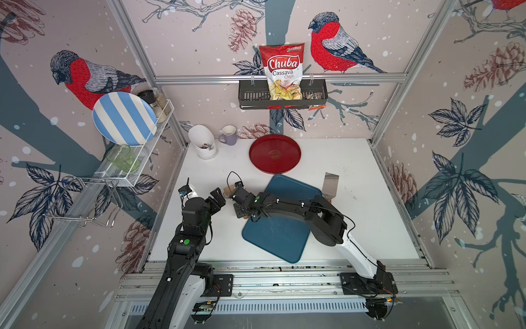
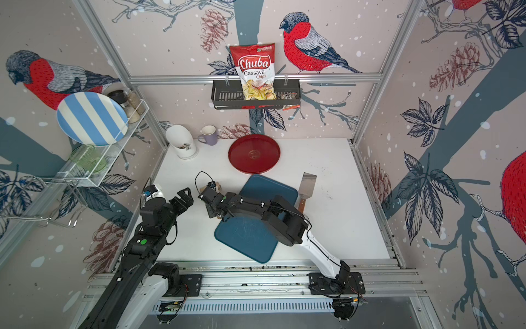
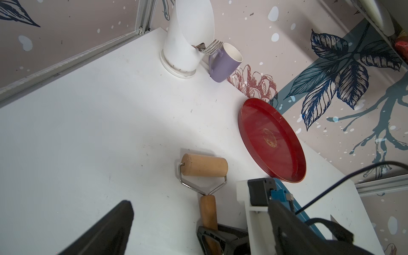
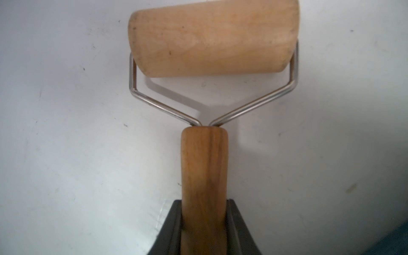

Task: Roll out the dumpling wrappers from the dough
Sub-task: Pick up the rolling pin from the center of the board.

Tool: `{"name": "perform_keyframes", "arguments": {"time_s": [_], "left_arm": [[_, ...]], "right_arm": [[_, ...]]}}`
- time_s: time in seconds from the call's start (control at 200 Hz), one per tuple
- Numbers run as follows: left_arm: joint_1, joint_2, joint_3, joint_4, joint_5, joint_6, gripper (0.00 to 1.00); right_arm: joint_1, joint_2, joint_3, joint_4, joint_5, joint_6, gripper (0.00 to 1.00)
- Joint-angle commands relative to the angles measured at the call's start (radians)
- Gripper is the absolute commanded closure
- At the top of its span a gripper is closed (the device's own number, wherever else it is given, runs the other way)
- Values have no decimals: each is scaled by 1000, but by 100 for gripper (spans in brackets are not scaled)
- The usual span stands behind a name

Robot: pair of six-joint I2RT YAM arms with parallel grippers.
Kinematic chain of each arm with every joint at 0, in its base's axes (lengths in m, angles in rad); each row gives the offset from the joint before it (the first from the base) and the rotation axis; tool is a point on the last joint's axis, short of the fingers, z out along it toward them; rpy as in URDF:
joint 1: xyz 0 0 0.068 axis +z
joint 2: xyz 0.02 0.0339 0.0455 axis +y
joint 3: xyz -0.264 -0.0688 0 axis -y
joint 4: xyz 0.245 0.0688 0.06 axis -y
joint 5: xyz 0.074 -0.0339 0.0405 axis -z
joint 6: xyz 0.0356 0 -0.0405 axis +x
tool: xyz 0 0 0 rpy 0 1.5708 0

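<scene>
Honestly, where the dough sits I can't tell. My right arm lies across the middle of the board (image 1: 273, 239), and the bare parts show only scratched matte blue plastic, a rounded rectangle.

What I do have is the roller (image 4: 204, 152): a pale smooth wooden drum, a bent steel wire yoke and a darker round wooden handle. It lies on the white table (image 1: 355, 216) just left of the board. Its long axis runs front to back, with the drum end toward the back wall and the drum itself crosswise.

Right gripper (image 4: 204, 205) is clamped on the near end of the handle, a black finger pressed to each side. Left gripper (image 1: 219, 200) hovers just left of the roller, jaws spread wide, holding nothing.

Further out, a shiny flat steel spatula (image 1: 331, 183) with a wooden handle lies just right of the board. A glossy round red tray (image 1: 274, 155) sits behind it. In the back corner there's a purple mug (image 1: 229, 136) and a white holder (image 1: 202, 142) with a fork (image 3: 210, 46) poking out.
</scene>
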Motion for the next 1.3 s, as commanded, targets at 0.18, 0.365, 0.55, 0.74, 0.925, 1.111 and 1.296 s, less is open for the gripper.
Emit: {"name": "perform_keyframes", "arguments": {"time_s": [0.18, 0.365, 0.55, 0.74, 0.925, 1.111, 1.296], "left_arm": [[0, -3, 0, 20, 5, 7, 3], [0, -12, 6, 20, 29, 3, 3], [1, 4, 31, 16, 87, -4, 2], [1, 44, 86, 16, 197, -6, 2], [3, 123, 153, 30, 390, -8, 2], [5, 202, 203, 72, 602, -19, 2], [0, 281, 233, 110, 765, -8, 3]], "right_arm": [[-30, -34, -7, 0, -8, -30, 94], [-36, -142, -86, 124, 19, -100, 100], [-56, -256, -204, 225, 22, -133, 100], [-71, -406, -404, 331, 41, -215, 100], [-90, -616, -672, 479, 51, -330, 100], [-115, -837, -894, 547, 45, -434, 100], [-158, -1062, -1086, 597, -30, -540, 100]]}}
